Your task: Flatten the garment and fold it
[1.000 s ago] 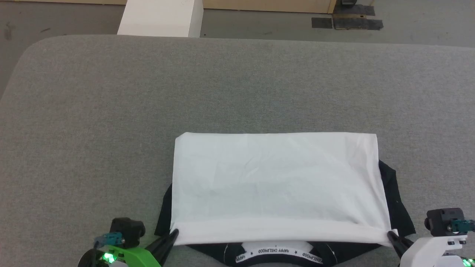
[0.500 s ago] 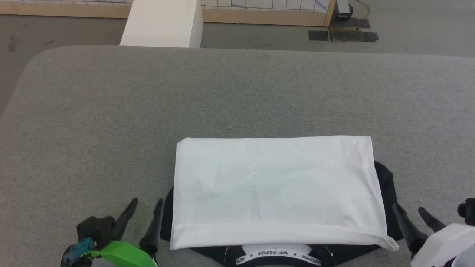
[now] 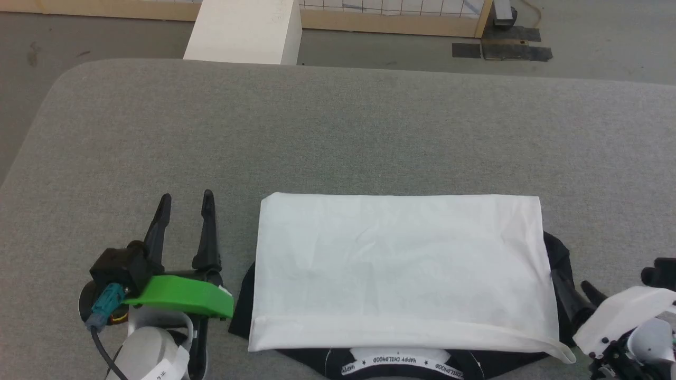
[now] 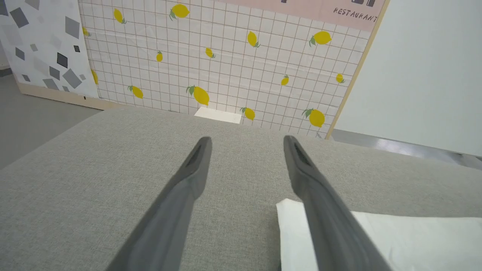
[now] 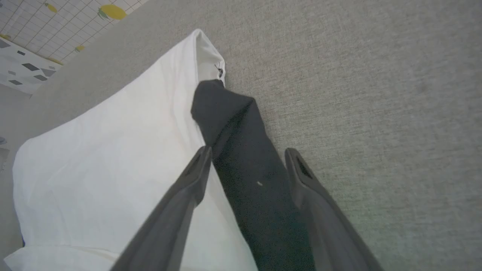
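Far left: left gripper [image 3: 187, 196] spread wide, empty, over the bare grey table [image 3: 338, 132], just beside the garment [image 3: 401, 264] and apart from it.

Centre: garment lying flat near the table's front edge, white body folded into a rectangle, black cloth peeking out on both sides, lettered neck tape [image 3: 404, 362] at the near side.

Right: right gripper [image 3: 574, 289] also wide, gripping nothing, poised over the protruding black sleeve [image 5: 241, 150]; touching it or not, hard to tell.

Possible trouble:
- Snagging that sleeve with a finger and dragging the fold open.
- Pinching just the top white layer at the curled near-right corner, so leaving the lower layers behind.
- Uneven pull from a left claw standing further from the cloth.

Head view: full outline and neck tape, absent from the left wrist view. Left wrist view instead: one white corner beside a finger, plus a lemon-patterned wall [image 4: 226, 67]. Right wrist view: close look at white edge against black.
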Tool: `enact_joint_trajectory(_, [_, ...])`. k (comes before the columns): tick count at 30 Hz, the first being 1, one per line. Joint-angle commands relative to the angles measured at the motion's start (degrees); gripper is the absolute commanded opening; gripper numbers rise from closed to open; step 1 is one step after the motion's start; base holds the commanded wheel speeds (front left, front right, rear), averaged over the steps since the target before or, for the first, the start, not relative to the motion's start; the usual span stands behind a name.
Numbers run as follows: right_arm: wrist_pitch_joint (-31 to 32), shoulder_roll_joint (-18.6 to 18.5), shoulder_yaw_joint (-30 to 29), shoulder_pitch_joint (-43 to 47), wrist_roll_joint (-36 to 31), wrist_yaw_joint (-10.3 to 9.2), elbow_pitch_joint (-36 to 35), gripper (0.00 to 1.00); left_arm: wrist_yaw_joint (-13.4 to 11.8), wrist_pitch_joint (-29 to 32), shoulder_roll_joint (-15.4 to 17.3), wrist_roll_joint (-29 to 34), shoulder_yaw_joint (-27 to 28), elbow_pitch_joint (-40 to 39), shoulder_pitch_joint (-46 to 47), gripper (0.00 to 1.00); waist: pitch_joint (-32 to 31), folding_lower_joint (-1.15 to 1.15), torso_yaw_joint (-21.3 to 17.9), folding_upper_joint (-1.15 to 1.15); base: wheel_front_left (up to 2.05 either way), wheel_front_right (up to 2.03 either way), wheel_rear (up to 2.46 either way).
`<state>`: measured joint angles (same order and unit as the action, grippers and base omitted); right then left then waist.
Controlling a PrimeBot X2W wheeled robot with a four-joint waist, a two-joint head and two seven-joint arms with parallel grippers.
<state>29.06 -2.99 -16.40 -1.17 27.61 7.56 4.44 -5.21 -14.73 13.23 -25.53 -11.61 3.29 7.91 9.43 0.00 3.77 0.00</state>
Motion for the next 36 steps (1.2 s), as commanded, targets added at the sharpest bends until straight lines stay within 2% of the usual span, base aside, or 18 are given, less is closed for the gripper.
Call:
enact_joint_trajectory(1, [0.45, 0.10, 0.30, -1.36, -0.25, -0.08, 1.56, 1.00, 0.82, -0.26, -1.03, 1.61, 1.07, 0.29, 1.07, 1.00, 0.16, 0.00, -0.07, 0.00, 0.00, 0.00, 0.00])
enact_joint_trajectory(8, [4.43, 0.11, 1.53, -4.29, -0.51, -0.08, 9.59, 1.00, 4.45, -0.26, -4.98, 5.71, 5.92, 2.20, 1.13, 1.00, 0.51, 0.00, -0.75, 0.00, 0.00, 0.00, 0.00])
enact_joint_trajectory(16, [9.19, 0.11, 6.92, -5.23, 0.90, -0.08, 11.47, 1.00, 7.55, -0.27, -7.32, 8.21, 9.00, 3.46, 0.68, 1.00, 1.03, 0.00, -0.55, 0.00, 0.00, 0.00, 0.00])
enact_joint_trajectory(17, [9.63, 0.11, 7.36, -5.20, 0.78, -0.08, 11.49, 0.90, 7.75, -0.27, -7.55, 8.44, 9.20, 3.54, 0.62, 1.00, 1.08, 0.00, -0.50, 0.00, 0.00, 0.00, 0.00])
enact_joint_trajectory(18, [10.08, 0.11, 7.84, -5.17, 0.66, -0.08, 11.42, 0.51, 8.00, -0.27, -7.81, 8.68, 9.43, 3.65, 0.60, 1.00, 1.13, 0.00, -0.43, 0.00, 0.00, 0.00, 0.00])
enact_joint_trajectory(19, [10.31, 0.11, 8.07, -5.15, 0.63, -0.08, 11.36, 0.42, 8.19, -0.27, -8.00, 8.87, 9.58, 3.76, 0.60, 1.00, 1.16, 0.00, -0.38, 0.00, 0.00, 0.00, 0.00])
enact_joint_trajectory(20, [10.43, 0.11, 8.24, -5.14, 0.61, -0.08, 11.26, 0.15, 8.43, -0.27, -8.20, 9.10, 9.74, 3.89, 0.59, 1.00, 1.17, 0.00, -0.32, 0.00, 0.00, 0.00, 0.00])
enact_joint_trajectory(21, [10.41, 0.11, 8.33, -5.15, 0.51, -0.08, 11.14, 0.00, 8.61, -0.27, -8.36, 9.26, 9.85, 3.98, 0.59, 1.00, 1.17, 0.00, -0.29, 0.00, 0.00, 0.00, 0.00])
enact_joint_trajectory(29, [7.57, 0.11, 5.37, -4.85, -2.33, -0.08, 9.73, 0.00, 9.80, -0.27, -9.22, 10.31, 10.85, 4.96, 0.61, 1.00, 0.82, 0.00, -0.33, 0.00, 0.00, 0.00, 0.00])
enact_joint_trajectory(34, [5.13, 0.11, -0.06, -4.25, -6.01, -0.08, 7.96, 0.00, 10.20, -0.27, -9.52, 10.89, 11.51, 4.96, 0.51, 1.00, 0.61, 0.00, -0.70, 0.00, 0.00, 0.00, 0.00])
enact_joint_trajectory(36, [4.11, 0.11, -4.38, -3.96, -7.10, -0.08, 7.29, 0.00, 10.39, -0.27, -9.68, 11.19, 11.62, 4.97, 0.52, 1.00, 0.57, 0.00, -0.80, 0.00, 0.00, 0.00, 0.00])
